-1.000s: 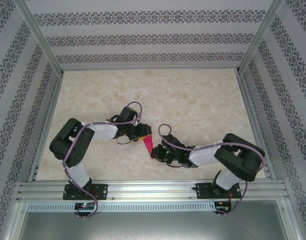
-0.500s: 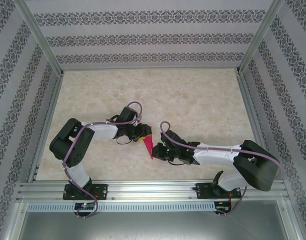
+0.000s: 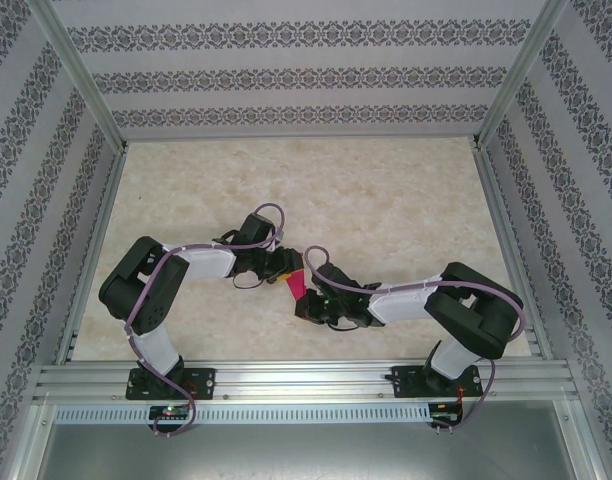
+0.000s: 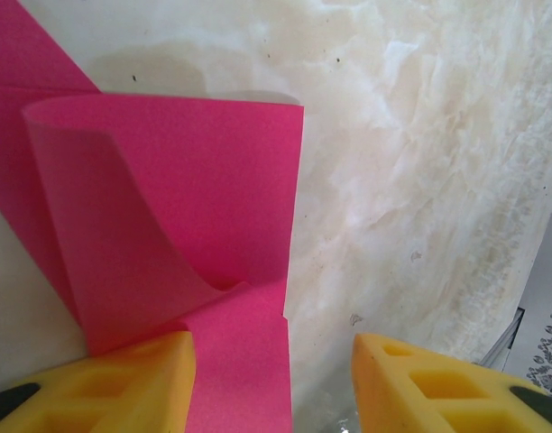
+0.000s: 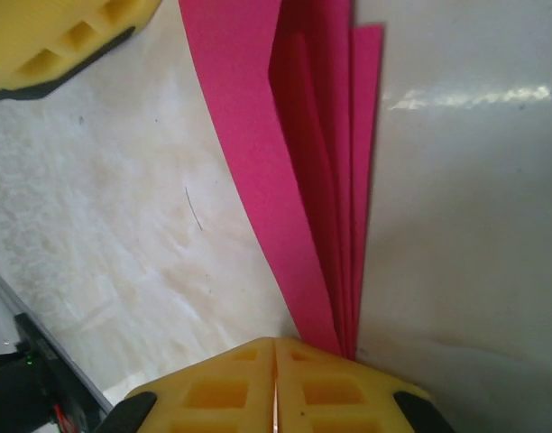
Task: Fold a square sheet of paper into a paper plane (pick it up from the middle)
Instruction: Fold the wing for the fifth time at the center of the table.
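Pressing shut at the narrow end of the half-folded pink paper (image 5: 312, 180), your right gripper (image 5: 276, 350) shows no gap between its yellow fingers; whether it pinches the layers or only bears on them you cannot tell. The paper lies on the table (image 4: 420, 180) between both arms. Your left gripper (image 4: 274, 352) stands open, one finger (image 4: 96, 388) touching a flap that curls upward. Close on that curl and you likely set a crooked crease; tug either arm and the layers may fan apart or tear.

- Plain magenta-pink on the square sheet of paper (image 4: 168, 207).
- Yellow on the gripper fingers (image 5: 213, 392).
- Cream marbling with pale beige veins on the table (image 3: 386, 190).
- Grey floral stripes on white walls (image 3: 296, 75).
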Action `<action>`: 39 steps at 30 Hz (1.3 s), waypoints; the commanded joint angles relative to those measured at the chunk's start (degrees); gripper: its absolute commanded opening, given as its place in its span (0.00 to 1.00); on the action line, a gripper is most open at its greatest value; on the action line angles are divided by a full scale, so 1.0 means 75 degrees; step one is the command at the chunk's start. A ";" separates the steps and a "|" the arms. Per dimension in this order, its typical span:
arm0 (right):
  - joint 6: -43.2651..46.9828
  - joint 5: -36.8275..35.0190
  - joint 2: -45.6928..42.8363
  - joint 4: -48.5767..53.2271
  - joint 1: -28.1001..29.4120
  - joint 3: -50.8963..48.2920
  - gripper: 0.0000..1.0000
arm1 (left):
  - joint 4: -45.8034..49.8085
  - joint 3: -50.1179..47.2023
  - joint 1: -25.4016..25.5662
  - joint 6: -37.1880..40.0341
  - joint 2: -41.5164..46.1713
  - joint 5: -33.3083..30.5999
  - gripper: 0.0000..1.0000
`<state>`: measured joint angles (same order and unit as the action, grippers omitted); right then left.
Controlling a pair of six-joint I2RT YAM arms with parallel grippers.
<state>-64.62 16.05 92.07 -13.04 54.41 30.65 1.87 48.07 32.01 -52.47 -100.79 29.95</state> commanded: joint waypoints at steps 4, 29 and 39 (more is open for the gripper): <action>-0.0539 0.0332 0.0083 -0.0873 0.0101 -0.0862 0.10 | 0.0320 0.0129 0.0033 0.0241 -0.0090 -0.0179 0.51; 0.0136 -0.0928 0.0361 -0.0897 -0.0294 0.0310 0.13 | 0.0234 0.0189 0.0046 0.0222 -0.0079 0.0072 0.51; -0.0352 -0.1049 0.0522 -0.1306 -0.0338 -0.0849 0.08 | 0.0510 0.0509 0.0046 0.0570 0.0255 0.0177 0.55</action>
<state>-65.58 9.56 95.09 -25.93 52.34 27.99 3.86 49.76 32.01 -51.03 -100.71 30.87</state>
